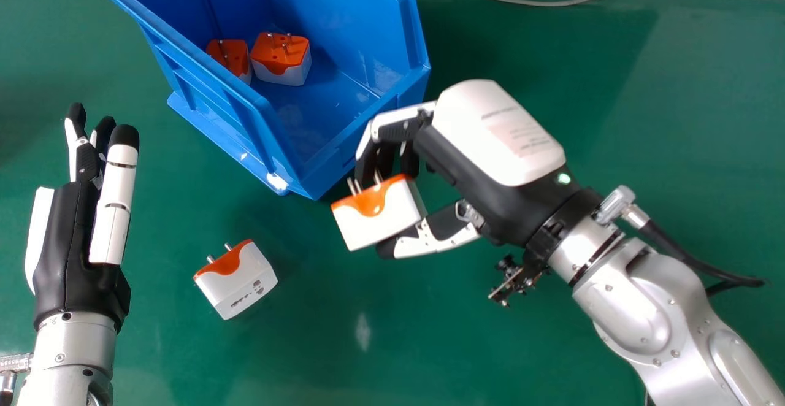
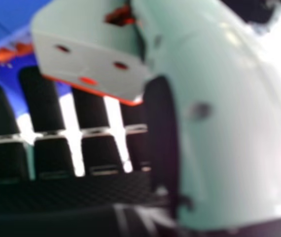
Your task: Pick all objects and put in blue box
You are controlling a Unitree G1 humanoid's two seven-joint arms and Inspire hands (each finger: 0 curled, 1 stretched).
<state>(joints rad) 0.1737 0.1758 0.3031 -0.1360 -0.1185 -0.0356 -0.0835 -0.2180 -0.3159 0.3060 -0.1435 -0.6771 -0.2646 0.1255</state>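
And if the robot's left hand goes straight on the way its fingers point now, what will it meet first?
Probably the blue box, at its far left corner. I cannot judge how high the left hand is in the head view, so it might pass over the rim.

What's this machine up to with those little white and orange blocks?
The robot's right hand holds a white and orange plug adapter just outside the near corner of a blue box. Two similar adapters are already inside, and one more lies on the green table. The left hand is idle at the left of the head view. It seems to be gathering them all into the box.
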